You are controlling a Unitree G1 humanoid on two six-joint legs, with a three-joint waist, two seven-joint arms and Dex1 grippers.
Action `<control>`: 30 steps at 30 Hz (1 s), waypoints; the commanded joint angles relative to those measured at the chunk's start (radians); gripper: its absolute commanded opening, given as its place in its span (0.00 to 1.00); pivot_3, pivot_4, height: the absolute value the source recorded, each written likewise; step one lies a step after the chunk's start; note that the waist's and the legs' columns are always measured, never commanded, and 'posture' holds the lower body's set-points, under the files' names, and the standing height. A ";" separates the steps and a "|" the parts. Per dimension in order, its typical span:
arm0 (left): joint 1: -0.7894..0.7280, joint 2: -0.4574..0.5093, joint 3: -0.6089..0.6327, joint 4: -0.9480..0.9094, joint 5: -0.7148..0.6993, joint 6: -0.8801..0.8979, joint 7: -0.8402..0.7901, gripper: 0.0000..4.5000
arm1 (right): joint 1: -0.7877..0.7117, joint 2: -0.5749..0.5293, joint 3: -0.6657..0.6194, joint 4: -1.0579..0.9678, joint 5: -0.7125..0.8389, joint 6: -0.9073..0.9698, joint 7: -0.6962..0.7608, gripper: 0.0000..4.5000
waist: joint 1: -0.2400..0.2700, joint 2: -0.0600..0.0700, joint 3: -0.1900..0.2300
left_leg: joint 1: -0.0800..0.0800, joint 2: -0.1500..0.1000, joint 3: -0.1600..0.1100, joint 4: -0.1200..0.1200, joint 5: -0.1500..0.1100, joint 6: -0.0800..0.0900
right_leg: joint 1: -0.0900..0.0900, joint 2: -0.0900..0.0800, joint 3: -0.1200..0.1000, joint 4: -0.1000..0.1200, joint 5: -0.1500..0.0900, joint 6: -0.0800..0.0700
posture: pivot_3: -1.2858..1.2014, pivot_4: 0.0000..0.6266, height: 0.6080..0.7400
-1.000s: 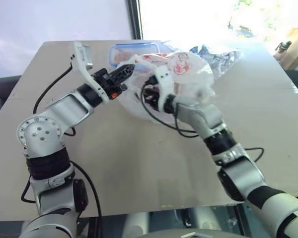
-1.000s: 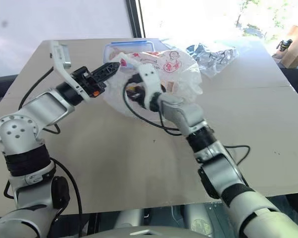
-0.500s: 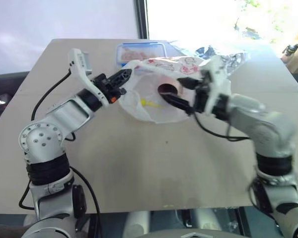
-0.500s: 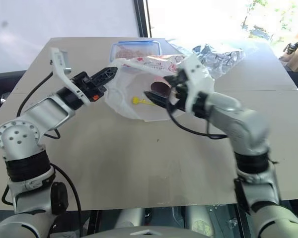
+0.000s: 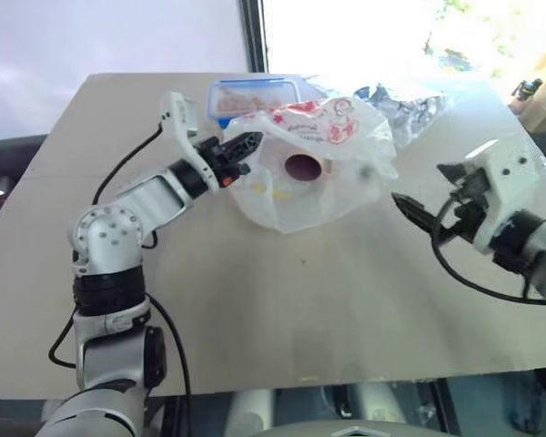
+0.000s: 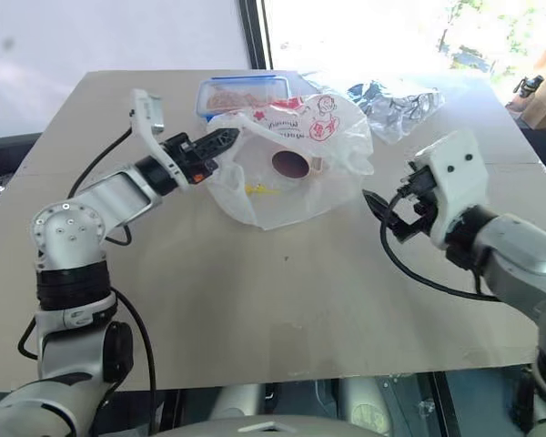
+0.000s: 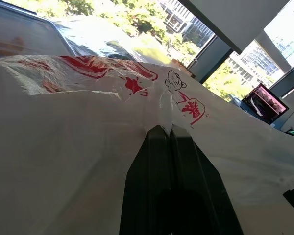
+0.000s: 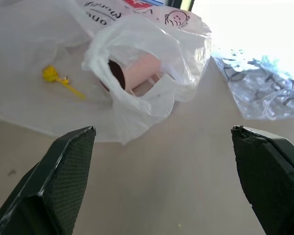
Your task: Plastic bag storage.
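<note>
1. The plastic bag (image 6: 291, 173) lies on the table (image 6: 282, 300), toward its far side, with a pink cup (image 8: 137, 71) and a small yellow item (image 8: 56, 78) inside.
2. The left gripper (image 6: 226, 138) is clamped on the bag's upper edge.
3. The right gripper (image 6: 375, 202) hangs beside the bag without touching it, its jaws spread wide.
4. A lidded container (image 6: 241, 93) sits behind the bag.

Thin, glossy, translucent plastic bag (image 6: 296, 173) lies crumpled on a matt, smooth table (image 6: 282, 300).

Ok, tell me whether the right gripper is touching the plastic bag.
Apart. In the right eye view, the open right gripper sits beside the plastic bag, with bare table showing between them.
</note>
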 commanded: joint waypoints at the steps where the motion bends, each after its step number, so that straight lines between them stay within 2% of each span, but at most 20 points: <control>1: -0.019 0.007 0.013 -0.031 0.013 -0.009 -0.024 0.00 | -0.049 0.009 0.089 0.053 -0.111 -0.059 -0.032 0.99 | 0.005 0.000 0.000 | 0.000 0.000 0.000 0.000 0.000 0.000 | -0.001 0.000 0.000 0.000 0.000 0.000 | 0.52 0.24 1.00; 6: 0.000 0.018 0.032 -0.058 0.017 -0.001 -0.018 0.00 | -0.103 0.043 0.193 0.105 -0.203 -0.113 -0.007 0.99 | 0.007 0.000 0.000 | -0.001 0.000 0.000 -0.003 0.000 -0.001 | -0.001 -0.001 0.000 -0.003 0.000 0.000 | 0.52 0.24 1.00; 16: 0.024 0.020 0.057 -0.099 0.015 0.004 0.002 0.00 | -0.177 -0.030 0.442 0.086 -0.403 -0.173 0.099 0.99 | 0.007 0.000 0.000 | -0.001 0.000 -0.001 -0.003 0.000 -0.001 | -0.001 -0.001 -0.001 -0.003 0.000 0.000 | 0.52 0.24 1.00; 22: 0.029 0.018 0.057 -0.102 0.017 0.004 0.003 0.00 | -0.192 -0.059 0.507 0.062 -0.478 -0.184 0.150 0.99 | 0.008 0.000 0.000 | -0.001 0.000 -0.001 -0.003 0.000 -0.001 | -0.001 -0.001 -0.001 -0.003 0.000 0.000 | 0.52 0.24 1.00; 30: 0.022 0.018 0.057 -0.092 0.018 0.006 0.004 0.00 | -0.180 -0.048 0.522 0.003 -0.510 -0.194 0.218 0.99 | 0.008 0.000 0.000 | -0.001 0.001 -0.001 -0.002 0.000 -0.001 | -0.001 -0.001 -0.001 -0.002 0.000 0.000 | 0.52 0.24 1.00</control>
